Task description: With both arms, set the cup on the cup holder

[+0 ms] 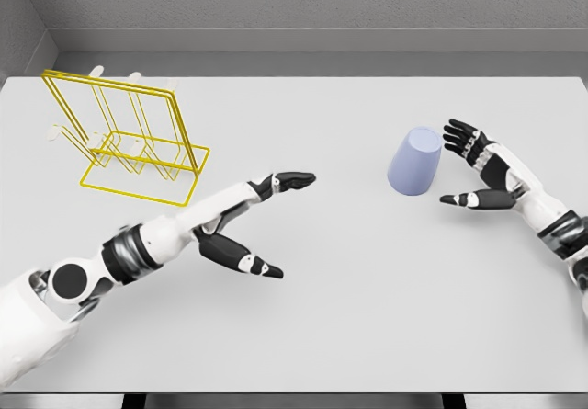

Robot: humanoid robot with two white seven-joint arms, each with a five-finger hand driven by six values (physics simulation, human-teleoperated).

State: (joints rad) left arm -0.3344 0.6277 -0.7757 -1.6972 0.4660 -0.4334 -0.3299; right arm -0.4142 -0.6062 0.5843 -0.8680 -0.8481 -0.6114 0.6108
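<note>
The pale lavender tapered plastic cup (pixel 412 161) stands upside down on the white surface (pixel 367 280), just left of the right hand (pixel 478 165). That hand is spread, fingers behind and thumb in front, apparently bracketing the cup for a side grasp; contact cannot be confirmed. The left hand (pixel 262 225) hovers spread, holding nothing, well right of the yellow wire cup holder (pixel 129 142), likely positioned to receive a handover

Bright, even sim render, sharp thruout; soft faint shadows on table (pixel 367 317), no glare or blur.
</note>
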